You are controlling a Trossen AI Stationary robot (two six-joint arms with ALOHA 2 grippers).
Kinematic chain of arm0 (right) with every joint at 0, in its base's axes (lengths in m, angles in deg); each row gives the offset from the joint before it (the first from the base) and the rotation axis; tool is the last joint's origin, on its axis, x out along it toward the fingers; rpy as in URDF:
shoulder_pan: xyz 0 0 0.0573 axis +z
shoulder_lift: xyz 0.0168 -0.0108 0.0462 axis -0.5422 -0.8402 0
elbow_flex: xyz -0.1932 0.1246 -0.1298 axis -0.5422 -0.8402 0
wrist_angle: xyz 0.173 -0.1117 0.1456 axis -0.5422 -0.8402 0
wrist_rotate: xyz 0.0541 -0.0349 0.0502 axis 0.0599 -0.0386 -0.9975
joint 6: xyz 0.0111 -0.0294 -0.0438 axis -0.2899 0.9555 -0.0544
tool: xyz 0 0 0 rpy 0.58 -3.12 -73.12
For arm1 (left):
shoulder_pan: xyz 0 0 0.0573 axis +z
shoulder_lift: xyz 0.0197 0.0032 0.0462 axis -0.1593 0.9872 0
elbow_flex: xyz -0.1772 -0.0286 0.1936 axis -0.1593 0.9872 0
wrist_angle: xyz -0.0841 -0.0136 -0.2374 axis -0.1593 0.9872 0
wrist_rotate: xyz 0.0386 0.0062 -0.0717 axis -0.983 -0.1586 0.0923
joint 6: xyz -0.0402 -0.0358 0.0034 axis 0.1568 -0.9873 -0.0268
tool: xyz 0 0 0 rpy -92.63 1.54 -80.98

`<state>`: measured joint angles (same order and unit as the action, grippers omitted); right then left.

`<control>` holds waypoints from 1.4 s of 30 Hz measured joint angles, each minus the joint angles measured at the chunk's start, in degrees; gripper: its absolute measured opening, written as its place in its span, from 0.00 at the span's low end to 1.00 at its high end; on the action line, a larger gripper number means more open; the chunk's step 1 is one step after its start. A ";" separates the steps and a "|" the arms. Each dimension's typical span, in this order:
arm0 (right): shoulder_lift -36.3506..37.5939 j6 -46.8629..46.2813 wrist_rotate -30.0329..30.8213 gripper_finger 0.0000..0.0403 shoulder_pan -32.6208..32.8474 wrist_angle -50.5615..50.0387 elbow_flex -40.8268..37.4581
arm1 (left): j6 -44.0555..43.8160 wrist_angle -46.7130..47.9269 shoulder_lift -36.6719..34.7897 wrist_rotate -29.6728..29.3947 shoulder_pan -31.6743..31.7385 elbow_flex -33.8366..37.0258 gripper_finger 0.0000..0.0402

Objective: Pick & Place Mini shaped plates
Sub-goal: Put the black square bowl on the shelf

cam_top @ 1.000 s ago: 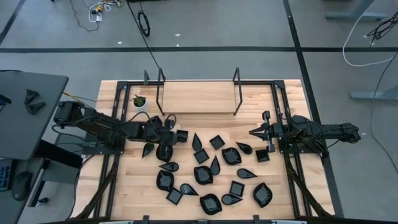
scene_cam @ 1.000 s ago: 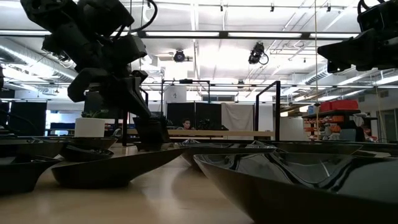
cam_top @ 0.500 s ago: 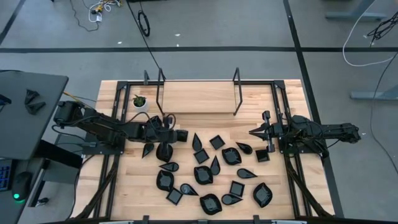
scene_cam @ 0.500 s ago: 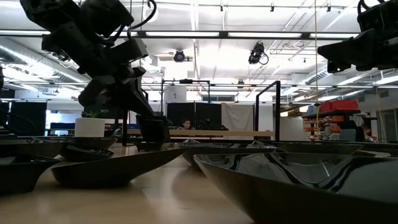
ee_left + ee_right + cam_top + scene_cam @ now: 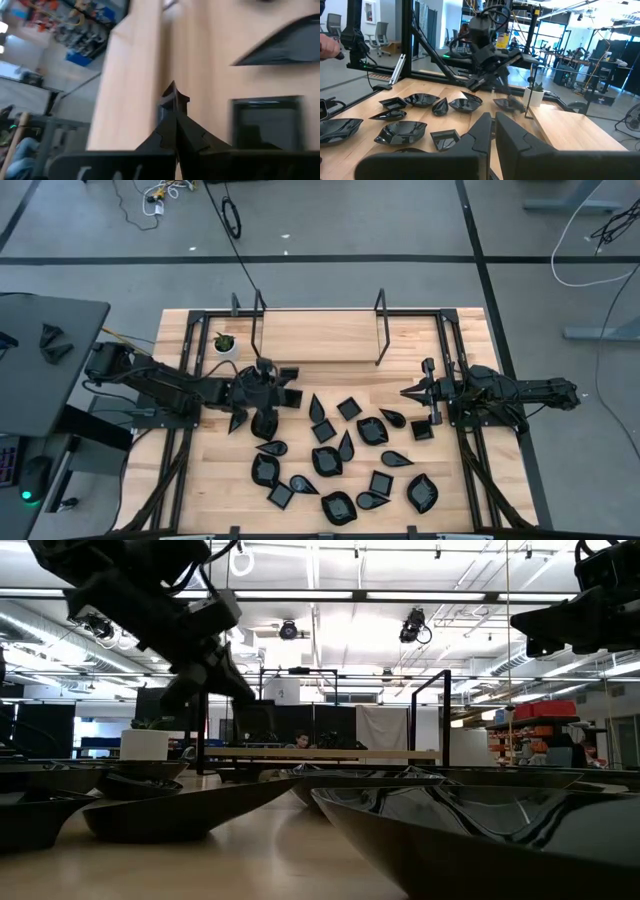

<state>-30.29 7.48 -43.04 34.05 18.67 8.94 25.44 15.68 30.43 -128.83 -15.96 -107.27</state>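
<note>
Several glossy black mini shaped plates (image 5: 340, 450) lie scattered on the wooden table, resting on their undersides. My left gripper (image 5: 268, 373) hovers over the table's left middle, shut, tilted downward and rolled. In the left wrist view its fingertips (image 5: 172, 97) hold a small square plate between them. A square plate (image 5: 265, 125) lies flat on the wood just beside them, and a teardrop plate (image 5: 285, 45) lies farther off. My right gripper (image 5: 404, 392) waits level at the right, shut and holding nothing.
A white pot with a green plant (image 5: 225, 343) stands at the far left. Two black metal frames (image 5: 258, 330) (image 5: 381, 330) rise beside a raised wooden board (image 5: 320, 340) along the far side. Bare wood lies between that board and the plates.
My left gripper has risen from just above the table and rolled about its own line, its fingers swinging toward the far edge. It has stayed shut.
</note>
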 joint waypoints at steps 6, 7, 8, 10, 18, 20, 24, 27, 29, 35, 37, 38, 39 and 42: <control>-0.02 0.00 0.00 0.07 0.00 -0.02 0.02 | 8.74 -5.43 -0.02 2.77 6.87 -0.02 0.00; -0.02 0.00 0.02 0.07 0.00 -0.02 0.02 | 9.78 -5.92 -0.02 3.94 8.32 -0.02 0.00; -0.01 -0.01 0.00 0.07 -0.01 -0.02 0.01 | 10.36 -6.68 -0.02 4.98 9.91 0.00 0.00; 0.00 -0.02 0.02 0.07 -0.02 -0.02 0.02 | 12.02 -9.01 0.00 7.67 13.01 0.00 0.00; -0.02 0.00 0.02 0.07 -0.02 -0.02 0.02 | 14.97 -11.55 2.00 18.00 21.31 -4.64 0.00; -0.02 -0.01 0.02 0.07 -0.01 -0.02 0.02 | 16.25 -11.25 4.00 19.02 22.33 -6.80 0.00; -0.02 0.00 0.02 0.07 -0.01 -0.02 0.00 | 17.87 -11.12 8.34 19.09 24.31 -10.21 0.00; -0.02 -0.02 0.02 0.07 0.00 -0.02 0.02 | 18.06 -11.11 11.25 19.05 25.65 -11.91 0.00; -0.01 -0.02 0.02 0.07 0.00 -0.02 0.00 | 18.21 -11.14 12.75 19.05 26.37 -12.29 0.00; 0.00 -0.01 0.02 0.07 0.00 -0.01 0.01 | 18.19 -6.80 15.73 19.13 28.40 -12.28 0.00; -0.01 -0.01 0.01 0.07 -0.01 -0.02 0.01 | 18.21 -5.86 16.44 19.18 28.69 -12.28 0.00; -0.02 0.00 0.01 0.07 -0.01 -0.02 0.00 | 18.22 -5.16 16.56 19.19 28.89 -12.28 0.00; -0.02 -0.02 0.01 0.07 0.00 -0.02 0.01 | 18.22 -4.94 16.70 19.20 28.96 -12.28 0.00; -0.02 0.00 0.02 0.07 0.00 -0.02 0.02 | 18.04 -4.55 16.94 19.24 29.38 -12.28 0.01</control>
<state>-30.31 7.48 -43.02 34.05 18.65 8.96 43.48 11.13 47.37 -109.59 13.42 -119.55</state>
